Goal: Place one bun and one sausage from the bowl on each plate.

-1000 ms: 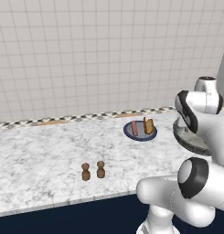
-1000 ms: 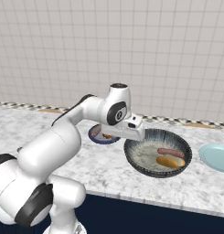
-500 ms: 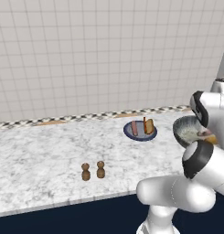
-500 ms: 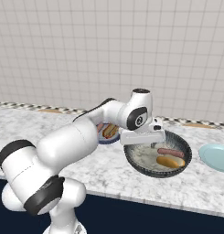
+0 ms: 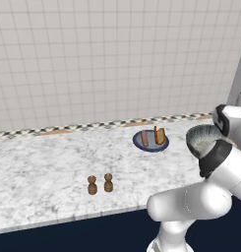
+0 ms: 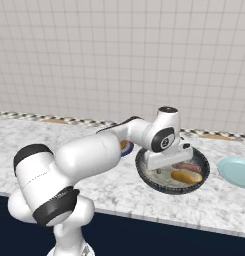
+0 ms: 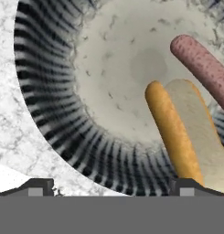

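Hidden/cut off: the tool (image 7: pixel 111 185) is showing just two dark fingertips at the bottom of the hand view; in the right base view the wrist housing is blocking the fingers, and the arm is covering most of the dark navy plate (image 6: pixel 128 148) there. The pale blue plate (image 6: pixel 236 171) is running off the right edge of the right base view. In the left base view the arm is hiding the lower right of the bowl (image 5: pixel 202 138).
Writing: no brand, label or lettering is showing on anything.
Tool state: fingertips are standing wide apart, with nothing between them.
Tool position: hanging over the bowl's near wall, looking down into it.
Bowl: large, round, dark grey, ribbed walls striped dark and light, paler speckled floor; sitting on the marbled worktop (image 5: pixel 43 167) directly beneath the tool.
Bowl contents: a split bun (image 7: pixel 184 132), golden crust on one side and pale crumb on the other, is lying just ahead of one fingertip; a pinkish sausage (image 7: pixel 202 68) is lying beyond the bun, its far end cut off by the frame edge. Whether the two are touching cannot be told.
Navy plate: beside the bowl, behind the arm; in the left base view it is carrying a sausage and a bun slice.
Pale blue plate: near the bowl, on the opposite side from the navy plate.
Other: two small brown shakers (image 5: pixel 100 184) are standing side by side well away from the tool, near the front worktop edge.
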{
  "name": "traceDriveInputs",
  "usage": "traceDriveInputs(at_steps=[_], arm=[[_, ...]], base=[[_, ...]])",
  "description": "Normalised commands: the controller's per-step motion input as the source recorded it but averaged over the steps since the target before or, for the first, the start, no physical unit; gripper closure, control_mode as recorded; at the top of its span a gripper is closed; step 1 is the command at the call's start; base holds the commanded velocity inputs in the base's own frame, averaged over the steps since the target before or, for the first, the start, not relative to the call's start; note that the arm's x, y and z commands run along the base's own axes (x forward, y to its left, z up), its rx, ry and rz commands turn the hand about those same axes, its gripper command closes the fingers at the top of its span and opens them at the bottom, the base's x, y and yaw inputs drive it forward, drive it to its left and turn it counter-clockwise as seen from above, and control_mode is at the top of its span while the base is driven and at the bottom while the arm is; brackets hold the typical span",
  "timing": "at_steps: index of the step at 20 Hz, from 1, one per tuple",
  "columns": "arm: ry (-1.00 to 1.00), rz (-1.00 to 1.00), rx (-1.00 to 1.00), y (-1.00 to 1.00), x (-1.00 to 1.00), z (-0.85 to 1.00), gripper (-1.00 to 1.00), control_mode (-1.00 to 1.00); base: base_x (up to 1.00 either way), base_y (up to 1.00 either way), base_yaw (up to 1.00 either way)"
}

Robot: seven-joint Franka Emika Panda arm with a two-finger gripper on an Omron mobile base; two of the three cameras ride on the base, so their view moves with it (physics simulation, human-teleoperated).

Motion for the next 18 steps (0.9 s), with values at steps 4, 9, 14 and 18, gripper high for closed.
traceDriveInputs(at_steps=[4,9,14,18], arm=[[0.00,0.16,-0.01,-0.36,0.05,-0.28,-1.00,-1.00],[0.00,0.29,0.00,-0.07,0.36,-0.18,-1.00,-1.00],[0.00,0.21,0.00,-0.23,0.38,-0.07,-1.00,-1.00],[0.00,0.05,-0.01,-0.33,0.04,-0.29,-1.00,-1.00]], base=[[0.00,0.00,0.00],[0.00,0.00,0.00],[0.00,0.00,0.00],[0.00,0.00,0.00]])
